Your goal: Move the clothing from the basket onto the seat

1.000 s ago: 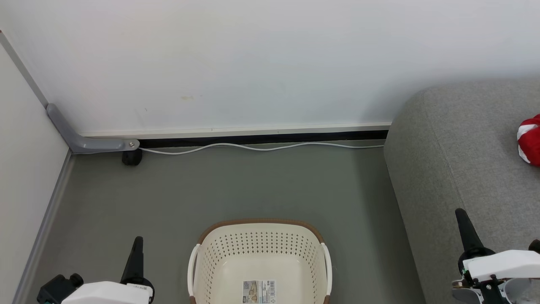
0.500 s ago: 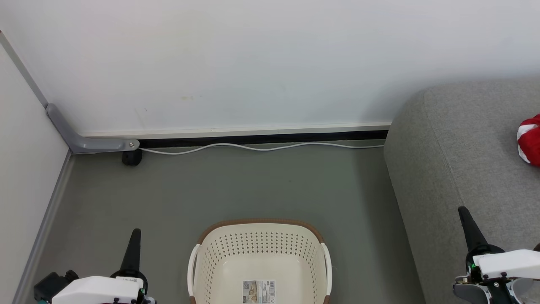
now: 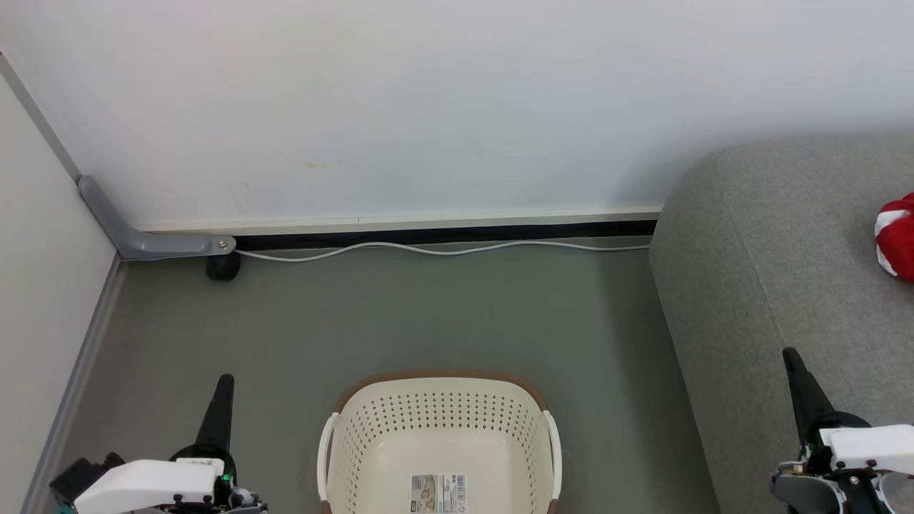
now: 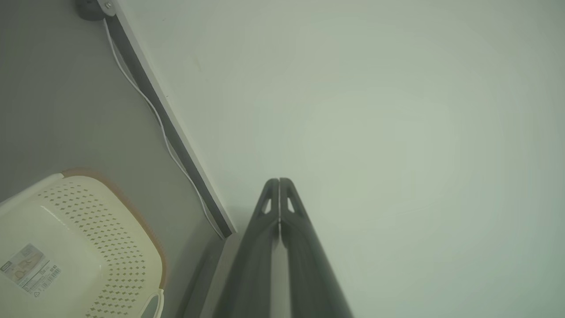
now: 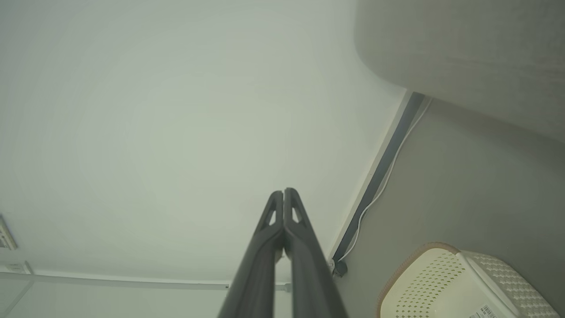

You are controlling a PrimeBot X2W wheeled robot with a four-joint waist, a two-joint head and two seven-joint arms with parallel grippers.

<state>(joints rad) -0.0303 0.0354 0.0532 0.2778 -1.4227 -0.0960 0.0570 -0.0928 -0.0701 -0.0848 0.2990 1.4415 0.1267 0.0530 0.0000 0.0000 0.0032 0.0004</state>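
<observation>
Lying on grey seat (image 3: 778,257), red-white clothing (image 3: 897,235)

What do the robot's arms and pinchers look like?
The left gripper and right gripper each have two long dark fingers that narrow to a point, like a beak. Up close, the fingers have small triangle-shaped holes near their tips. Behind them are smooth white wrist covers with black parts, and a tiny green light glows on the left one.
</observation>
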